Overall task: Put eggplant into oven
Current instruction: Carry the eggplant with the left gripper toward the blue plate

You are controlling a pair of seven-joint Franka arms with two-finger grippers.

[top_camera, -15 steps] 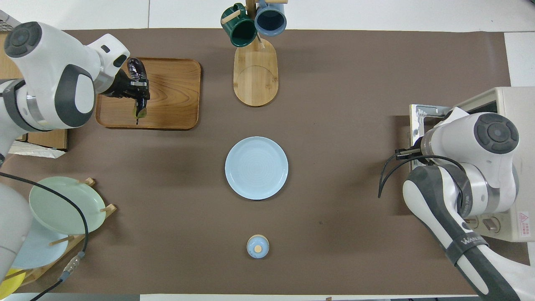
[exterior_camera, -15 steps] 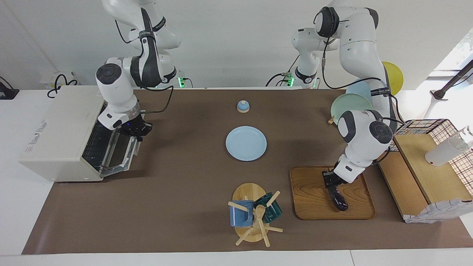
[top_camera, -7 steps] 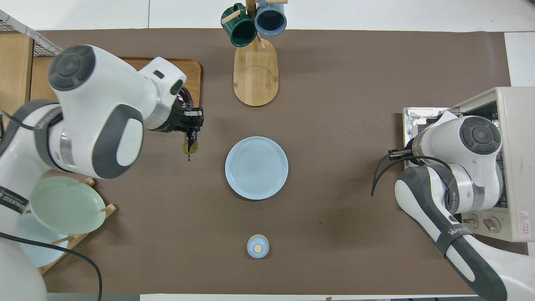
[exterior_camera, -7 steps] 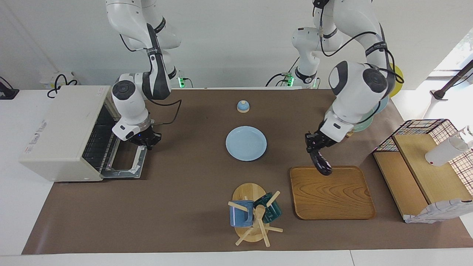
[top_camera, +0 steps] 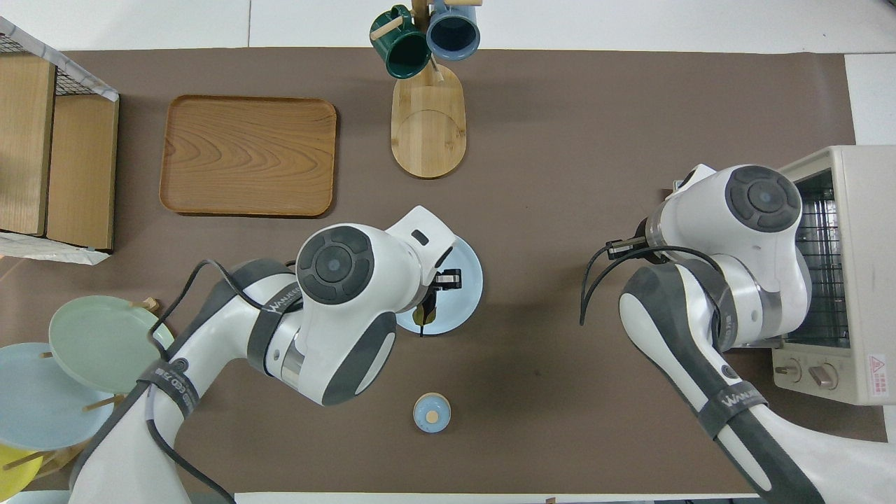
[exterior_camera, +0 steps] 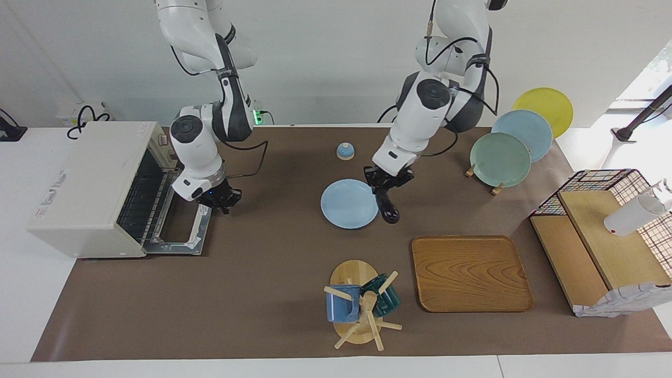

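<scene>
The dark purple eggplant [exterior_camera: 389,209] is held about level in my left gripper [exterior_camera: 383,190], which is shut around its middle, in the air over the rim of the light blue plate [exterior_camera: 344,206]. In the overhead view the left arm covers most of it; only its greenish stem tip [top_camera: 422,315] shows over the plate [top_camera: 467,278]. The cream oven [exterior_camera: 89,184] stands at the right arm's end of the table, its door [exterior_camera: 181,231] dropped flat and the wire rack showing. My right gripper [exterior_camera: 220,201] hangs shut just above the door's outer edge, holding nothing.
The wooden tray [exterior_camera: 470,273] lies bare farther from the robots, with a mug tree [exterior_camera: 362,304] beside it. A small blue bell [exterior_camera: 345,151] sits near the robots. A plate rack [exterior_camera: 499,152] and a wooden shelf [exterior_camera: 604,247] stand at the left arm's end.
My left gripper lifted the eggplant off the tray and carried it to the blue plate's edge. The right gripper swung the oven door fully down and drew back from the oven.
</scene>
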